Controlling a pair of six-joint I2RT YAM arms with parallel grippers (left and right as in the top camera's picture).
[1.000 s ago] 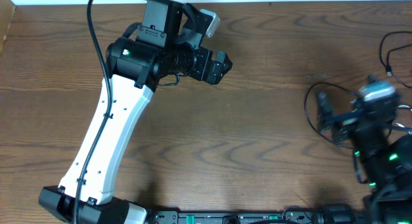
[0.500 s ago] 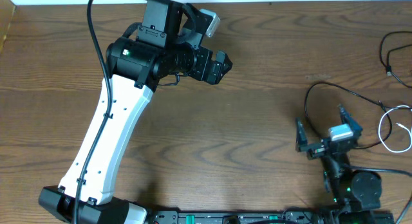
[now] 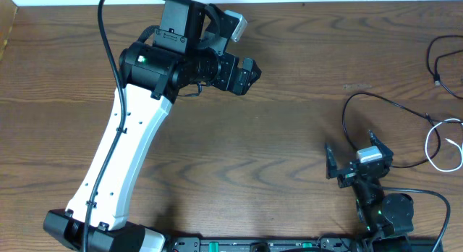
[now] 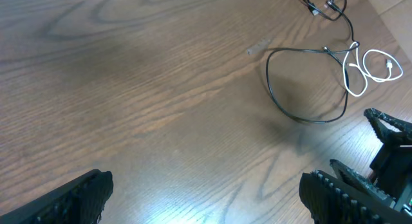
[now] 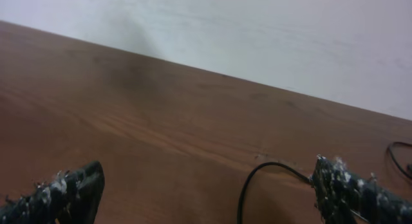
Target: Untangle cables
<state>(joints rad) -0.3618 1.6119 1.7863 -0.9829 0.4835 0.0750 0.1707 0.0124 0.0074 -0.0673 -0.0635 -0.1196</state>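
Lowered toward the desk, the right gripper (image 3: 352, 152) is held with jaws apart, as is the left gripper (image 4: 206, 185). The black cable (image 4: 268, 73) and white cable (image 3: 427, 145) are seen lying together near the right edge.

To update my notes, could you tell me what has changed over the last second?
The right tool, open and empty, moved down toward the desk. The left tool and both cables stayed put.
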